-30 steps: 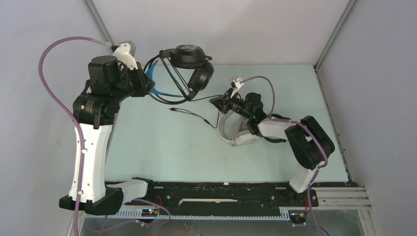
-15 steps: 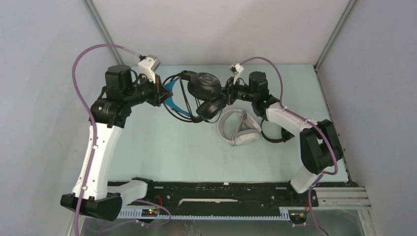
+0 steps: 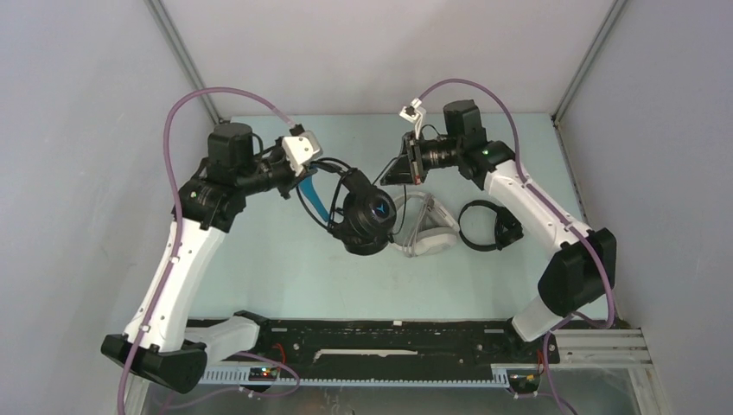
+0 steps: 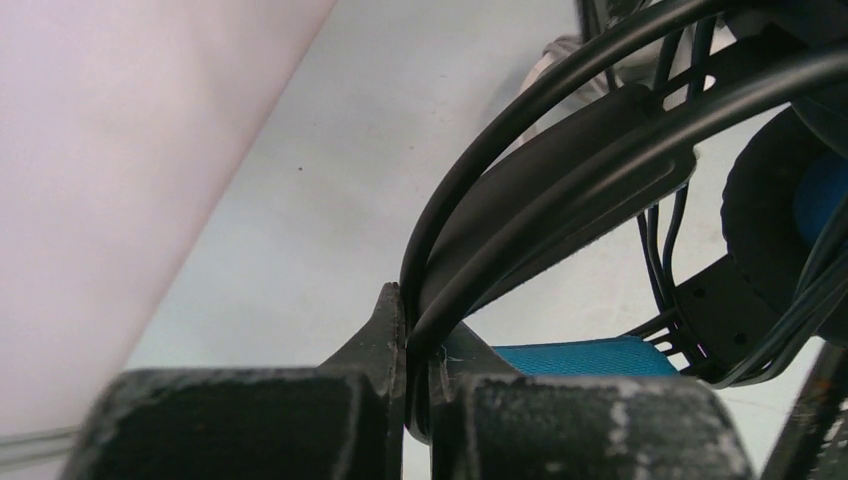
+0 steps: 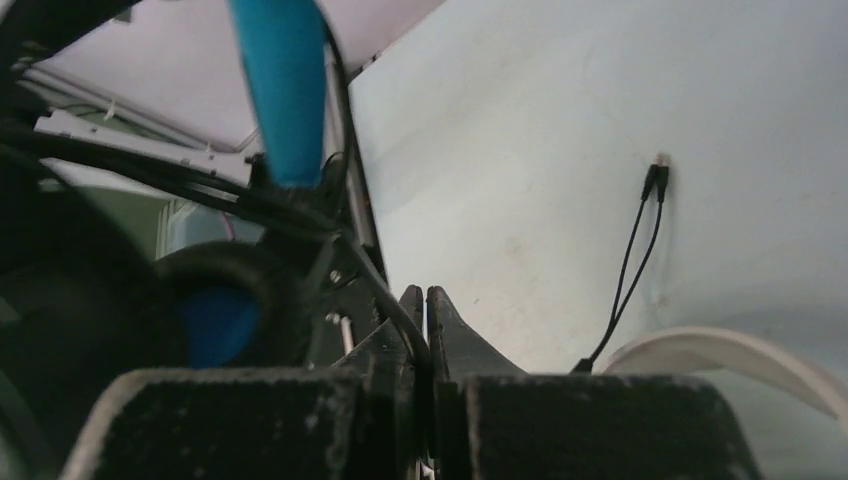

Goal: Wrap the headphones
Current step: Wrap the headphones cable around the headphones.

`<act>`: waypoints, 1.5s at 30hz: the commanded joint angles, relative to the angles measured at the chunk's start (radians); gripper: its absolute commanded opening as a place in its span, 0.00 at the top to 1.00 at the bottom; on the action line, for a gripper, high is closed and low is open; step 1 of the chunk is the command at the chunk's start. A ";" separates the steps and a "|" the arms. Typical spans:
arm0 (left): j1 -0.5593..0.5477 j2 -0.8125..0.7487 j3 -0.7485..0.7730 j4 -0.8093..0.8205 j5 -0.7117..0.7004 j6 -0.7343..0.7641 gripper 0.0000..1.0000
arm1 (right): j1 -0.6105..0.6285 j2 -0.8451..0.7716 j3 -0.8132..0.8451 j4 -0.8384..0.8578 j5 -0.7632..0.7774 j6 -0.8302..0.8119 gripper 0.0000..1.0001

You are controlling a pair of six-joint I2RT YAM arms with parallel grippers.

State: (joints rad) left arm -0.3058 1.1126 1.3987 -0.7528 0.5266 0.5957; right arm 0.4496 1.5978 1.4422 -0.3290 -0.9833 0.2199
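Left gripper (image 4: 415,340): clamped on the headband wires of the black-blue headphones (image 3: 363,220).
Right gripper (image 5: 424,310): pinched shut on their thin cable (image 5: 385,290).
Change: black-blue headphones now lower, nearer mid-table; right gripper pulled back.
Hidden: ear cup covers the edge of the white headphones (image 3: 430,229); cable run unclear from above.

- Black over-ear headphones with a blue headband (image 3: 363,220): matte black cups and wire hoops, bright blue strap, blue lining inside one cup, and a small blue mark on the outer cup face.
- Thin black cable (image 5: 392,300): plain black.
- White-grey plastic headphones (image 3: 428,232): off-white band, pale grey cups.
- Small all-black headphones (image 3: 488,226): black throughout.
- Pale mint-green worktop (image 3: 277,268): plain, no pattern, only a few faint dark specks.
- Left gripper (image 4: 408,320) and right gripper (image 5: 425,295): black, flecked with grey-white scuffs.
- Left arm (image 3: 173,268) and right arm (image 3: 527,194): white links, black joints.
- Mauve hoses (image 3: 186,112): one even colour.
- Enclosure walls (image 3: 78,130): pale lilac-grey.
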 commanded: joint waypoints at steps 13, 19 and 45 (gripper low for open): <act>-0.159 -0.010 -0.050 -0.072 -0.244 0.365 1.00 | 0.009 -0.047 0.108 0.033 -0.265 0.297 0.99; -0.159 0.010 -0.043 -0.055 -0.302 0.354 1.00 | 0.009 -0.070 -0.007 0.368 -0.312 0.552 0.97; -0.159 0.030 -0.025 0.010 -0.446 0.267 1.00 | 0.067 -0.062 -0.044 0.675 -0.321 0.794 1.00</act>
State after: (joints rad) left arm -0.4717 1.1599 1.3857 -0.7403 0.1482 0.8967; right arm 0.5007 1.5726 1.3693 0.2207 -1.2804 0.9630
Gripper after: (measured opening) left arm 0.045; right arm 0.025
